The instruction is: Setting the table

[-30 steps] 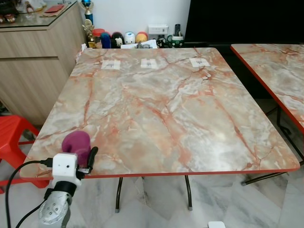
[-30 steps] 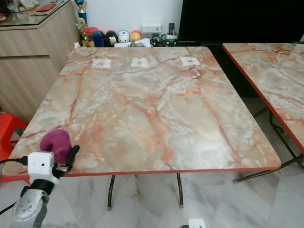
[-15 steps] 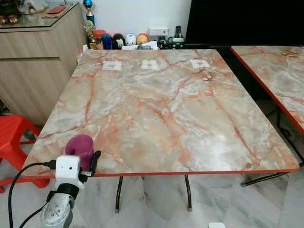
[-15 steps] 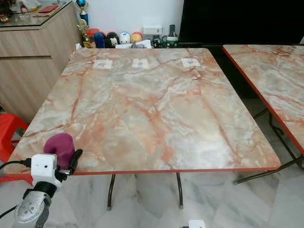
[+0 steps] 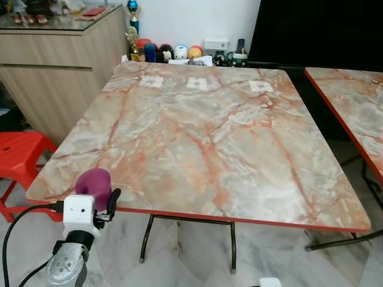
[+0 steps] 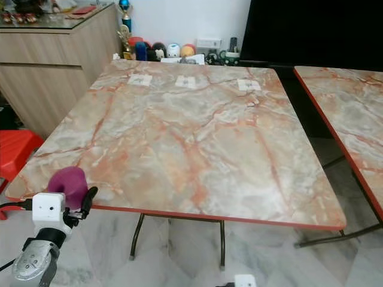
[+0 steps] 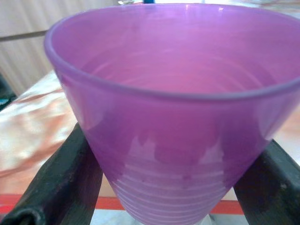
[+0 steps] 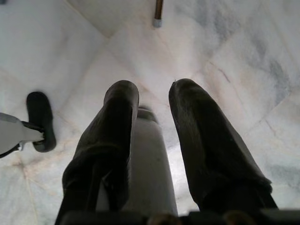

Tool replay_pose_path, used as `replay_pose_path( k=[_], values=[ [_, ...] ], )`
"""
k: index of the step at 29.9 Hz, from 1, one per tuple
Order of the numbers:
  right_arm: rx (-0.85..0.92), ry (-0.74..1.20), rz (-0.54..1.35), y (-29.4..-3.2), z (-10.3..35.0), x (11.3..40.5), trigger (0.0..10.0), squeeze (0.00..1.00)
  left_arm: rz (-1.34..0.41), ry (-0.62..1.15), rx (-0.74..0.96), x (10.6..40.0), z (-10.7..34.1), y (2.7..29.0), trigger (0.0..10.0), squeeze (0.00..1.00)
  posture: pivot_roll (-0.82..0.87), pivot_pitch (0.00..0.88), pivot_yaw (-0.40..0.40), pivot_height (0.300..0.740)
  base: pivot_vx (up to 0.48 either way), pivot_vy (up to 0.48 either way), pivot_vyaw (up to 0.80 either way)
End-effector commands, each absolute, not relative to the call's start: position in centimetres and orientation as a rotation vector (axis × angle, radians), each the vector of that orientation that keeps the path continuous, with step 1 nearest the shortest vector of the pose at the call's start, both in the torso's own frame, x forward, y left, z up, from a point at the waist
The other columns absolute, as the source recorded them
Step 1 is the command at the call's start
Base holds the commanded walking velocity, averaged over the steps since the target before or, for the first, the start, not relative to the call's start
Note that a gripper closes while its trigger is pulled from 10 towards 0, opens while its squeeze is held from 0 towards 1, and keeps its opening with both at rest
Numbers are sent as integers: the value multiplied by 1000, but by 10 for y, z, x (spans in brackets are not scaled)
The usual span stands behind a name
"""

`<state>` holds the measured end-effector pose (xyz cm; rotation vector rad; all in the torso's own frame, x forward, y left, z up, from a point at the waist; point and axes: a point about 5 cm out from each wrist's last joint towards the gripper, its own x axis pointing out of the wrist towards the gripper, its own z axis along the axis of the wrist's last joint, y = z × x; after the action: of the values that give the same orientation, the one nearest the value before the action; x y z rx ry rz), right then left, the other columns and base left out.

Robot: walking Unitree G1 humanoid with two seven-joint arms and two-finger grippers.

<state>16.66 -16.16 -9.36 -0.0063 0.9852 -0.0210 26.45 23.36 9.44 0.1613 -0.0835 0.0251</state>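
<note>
While pinching the purple cup, left end effector hovers by the table corner — right end effector spread.

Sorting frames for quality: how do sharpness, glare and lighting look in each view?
Eye views: sharp, soft window glare on the marble table. Left wrist view: purple cup looms close, slightly soft, backlit. Right wrist view: right gripper dark against bright floor.
</note>
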Motion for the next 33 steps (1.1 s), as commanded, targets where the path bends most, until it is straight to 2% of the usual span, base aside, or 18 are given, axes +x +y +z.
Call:
replay_pose_path(
  k=[1,33],
  values=[
    [-16,1002,-47,-171,-96,160,10000,0,6,-90,151,268,97,227,10000,0,43,75,3,740,0,-446,0],
    [-6,1000,-63,-171,-95,161,10000,0,4,-100,170,269,105,229,10000,0,42,94,9,740,0,-449,0]
  ],
)
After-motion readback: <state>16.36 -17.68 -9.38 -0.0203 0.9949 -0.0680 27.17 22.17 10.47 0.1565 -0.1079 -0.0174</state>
